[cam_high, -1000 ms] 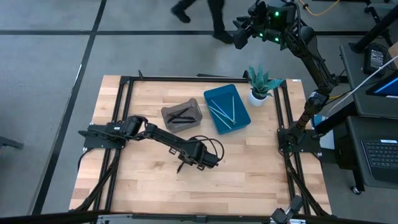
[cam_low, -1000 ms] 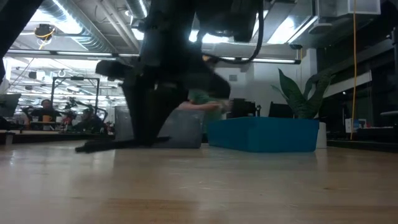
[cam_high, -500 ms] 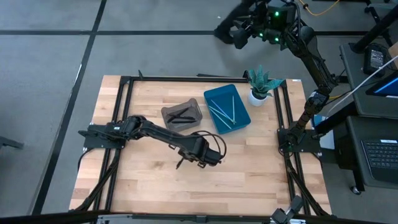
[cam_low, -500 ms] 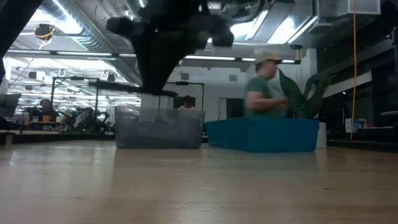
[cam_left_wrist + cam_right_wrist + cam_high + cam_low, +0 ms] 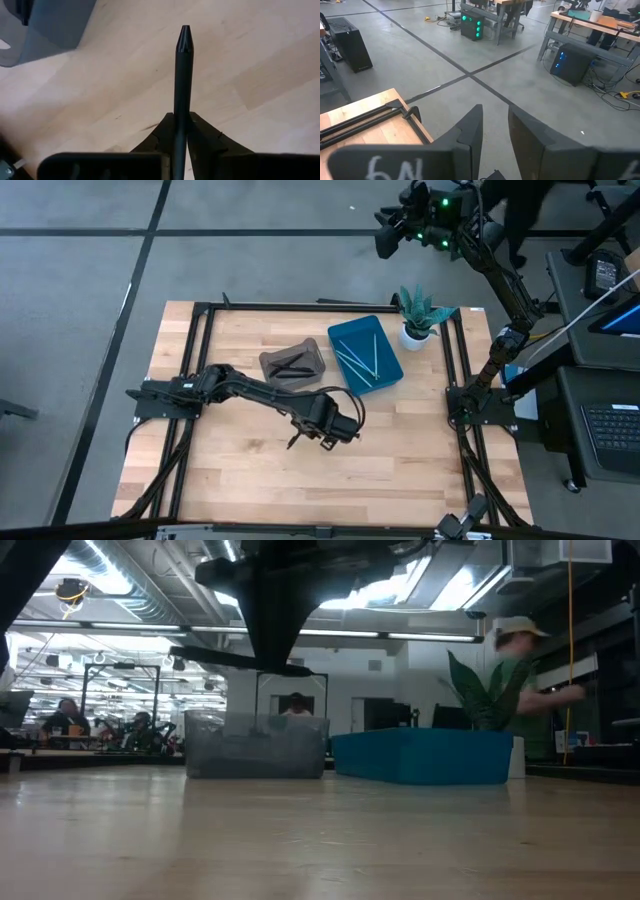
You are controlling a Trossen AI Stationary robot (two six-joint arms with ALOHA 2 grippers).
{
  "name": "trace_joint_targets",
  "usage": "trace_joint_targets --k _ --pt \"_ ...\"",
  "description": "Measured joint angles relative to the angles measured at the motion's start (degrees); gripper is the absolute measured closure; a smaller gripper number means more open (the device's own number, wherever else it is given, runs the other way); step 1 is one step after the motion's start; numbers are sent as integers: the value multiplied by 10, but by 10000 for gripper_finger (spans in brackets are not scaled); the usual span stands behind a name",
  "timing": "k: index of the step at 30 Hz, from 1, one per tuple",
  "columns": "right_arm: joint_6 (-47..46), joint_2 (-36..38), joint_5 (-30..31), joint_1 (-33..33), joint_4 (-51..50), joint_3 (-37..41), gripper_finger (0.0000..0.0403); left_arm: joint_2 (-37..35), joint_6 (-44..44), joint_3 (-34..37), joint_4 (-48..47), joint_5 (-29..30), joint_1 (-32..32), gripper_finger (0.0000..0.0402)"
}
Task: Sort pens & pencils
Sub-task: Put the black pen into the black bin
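The left end effector (image 5: 322, 425) sits just below the middle of the high view, its fingers (image 5: 200, 135) pinched on a slim black stick with a tapered tip (image 5: 182, 85). In the left wrist view the stick runs straight out between the fingers, gripped near its back end so the tip projects well clear. In the low view it shows as a dark level bar (image 5: 240, 658) in the upper left of centre, lifted off the light wooden counter (image 5: 240, 470). Carrying it level and high probably lets it pass over a bin wall.

Up and left of the end effector stands the grey translucent plastic bin (image 5: 294, 364), holding other black sticks (image 5: 290, 368). Just right of it is the teal rectangular tray (image 5: 365, 353) with light blue sticks (image 5: 358, 358) lying in it. By colour, the held stick likely belongs in the grey bin, so this looks like the carrying stage.

A small green spiky plant in a white pot (image 5: 417, 315) stands right of the tray. The right end effector (image 5: 388, 235) waits at the top right of the high view, beyond the counter's edge, its fingers (image 5: 470, 131) slightly apart and holding nothing.
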State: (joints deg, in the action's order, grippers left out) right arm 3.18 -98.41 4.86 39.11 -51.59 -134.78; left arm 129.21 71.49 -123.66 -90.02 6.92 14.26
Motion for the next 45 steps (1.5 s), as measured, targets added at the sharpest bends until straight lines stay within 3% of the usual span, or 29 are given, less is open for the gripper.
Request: trace_joint_targets --k 12,23,39,45 --pt "0 0 0 0 4 0 309 -3 -73 0 0 0 -21 371" --pt "-2 0 0 0 8 0 309 -62 -122 0 0 60 -46 365" --pt "13 0 1 1 -2 0 308 -82 -350 0 0 57 -160 366" --pt "32 0 29 1 -2 0 308 -82 -428 0 0 56 -192 366"
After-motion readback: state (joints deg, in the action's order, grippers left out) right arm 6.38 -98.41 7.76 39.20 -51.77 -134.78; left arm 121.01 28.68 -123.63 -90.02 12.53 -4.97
